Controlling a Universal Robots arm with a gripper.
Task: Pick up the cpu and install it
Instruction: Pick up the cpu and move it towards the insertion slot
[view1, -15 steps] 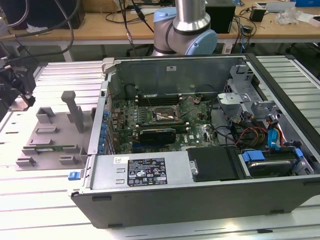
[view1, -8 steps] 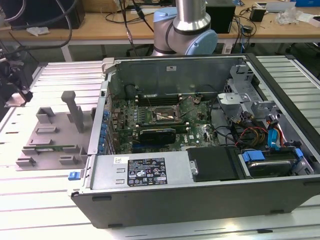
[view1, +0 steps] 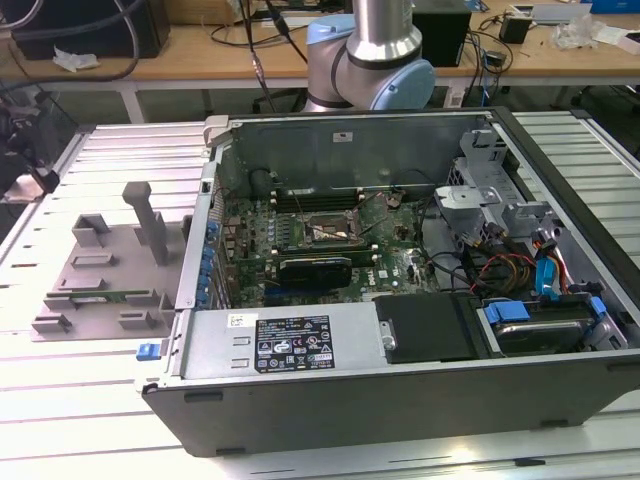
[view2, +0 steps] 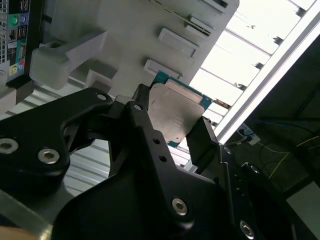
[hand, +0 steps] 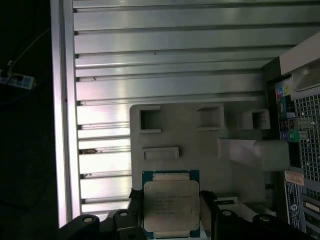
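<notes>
The cpu (view2: 176, 111) (hand: 171, 204) is a flat square chip with a silver-grey metal top and a green-blue edge. My gripper (view2: 172, 124) (hand: 171, 214) is shut on it, with the black fingers (view2: 201, 142) (hand: 208, 206) pressing on two opposite edges. In both wrist views it hangs above the grey fixture plate (hand: 200, 145) (view2: 125, 40) on the slatted metal table. The motherboard's dark square socket (view1: 328, 230) lies inside the open computer case (view1: 400, 340) in the exterior view. The arm's base joint (view1: 372, 55) stands behind the case.
The grey fixture plate (view1: 105, 265) with upright posts and slots sits at the exterior view's left of the case. A long black expansion card (view1: 315, 268) lies in front of the socket. Cables and drive bays (view1: 520, 250) crowd the case's right part. The case's rear panel (hand: 300, 130) borders the plate.
</notes>
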